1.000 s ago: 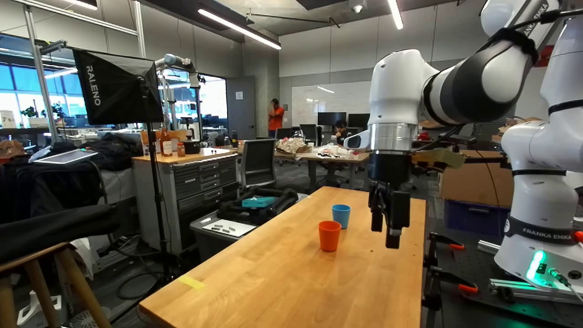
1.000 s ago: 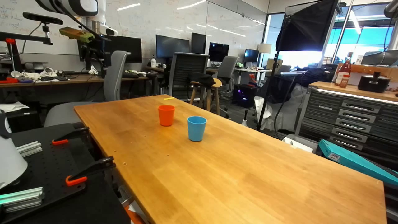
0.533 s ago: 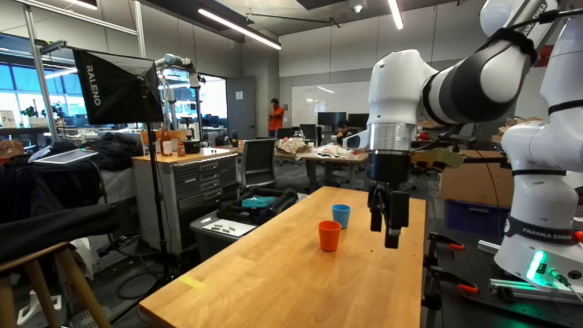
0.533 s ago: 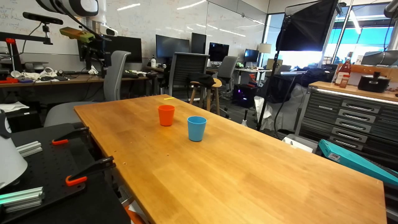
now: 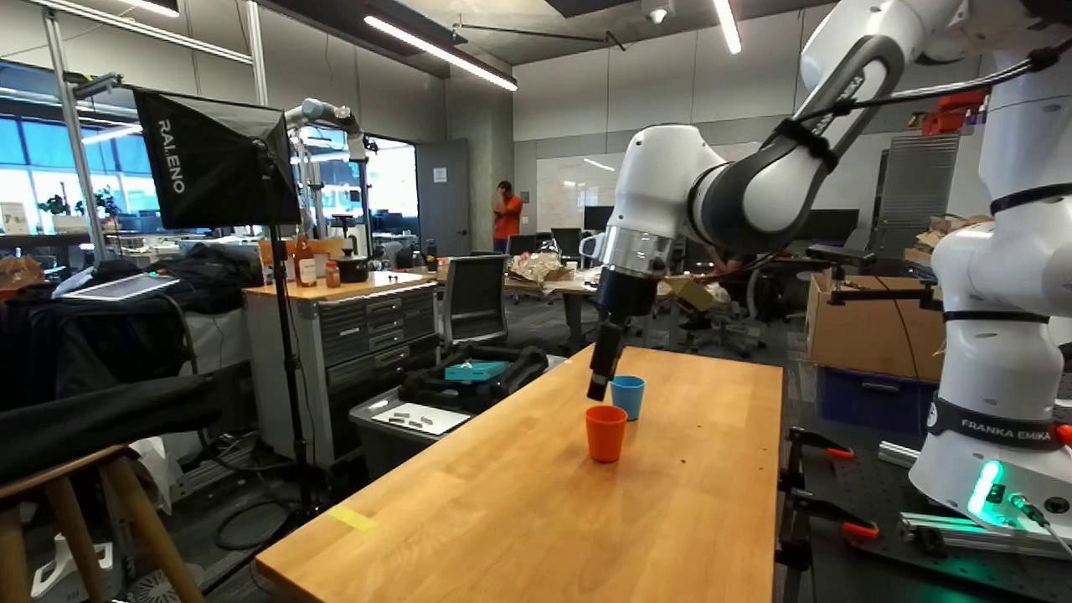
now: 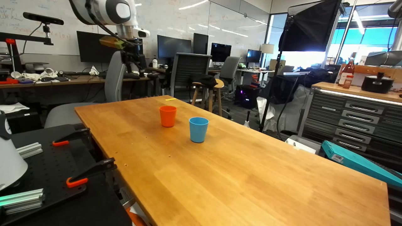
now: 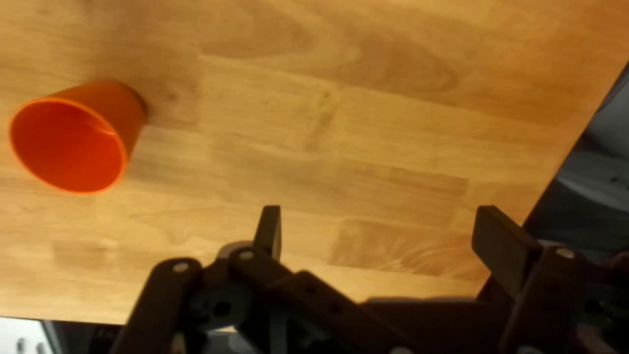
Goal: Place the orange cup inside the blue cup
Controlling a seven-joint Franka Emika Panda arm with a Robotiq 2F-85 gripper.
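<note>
The orange cup (image 5: pixel 605 440) stands upright on the wooden table in both exterior views (image 6: pixel 168 118). In the wrist view the orange cup (image 7: pixel 117 105) is at the upper left, mouth visible. The blue cup (image 6: pixel 198 131) stands upright near it, apart; in an exterior view (image 5: pixel 631 400) it is partly behind the orange cup. It is out of the wrist view. My gripper (image 7: pixel 379 209) is open and empty, with bare table between its fingers (image 7: pixel 268 231). In an exterior view my gripper (image 5: pixel 598 387) hangs tilted above the table; it also shows in an exterior view (image 6: pixel 135 69), above the table's height.
The wooden table (image 5: pixel 536 511) has a yellow tape strip (image 5: pixel 353 518) near one end. Black clamps with orange tips (image 6: pixel 77 182) sit on the black plate by the robot base. A softbox lamp stand (image 5: pixel 276 335) and a grey drawer cabinet (image 5: pixel 360 343) stand off the table.
My arm has swung away from the robot base, and my gripper has tilted. It is further left in an exterior view. The cups have not moved.
</note>
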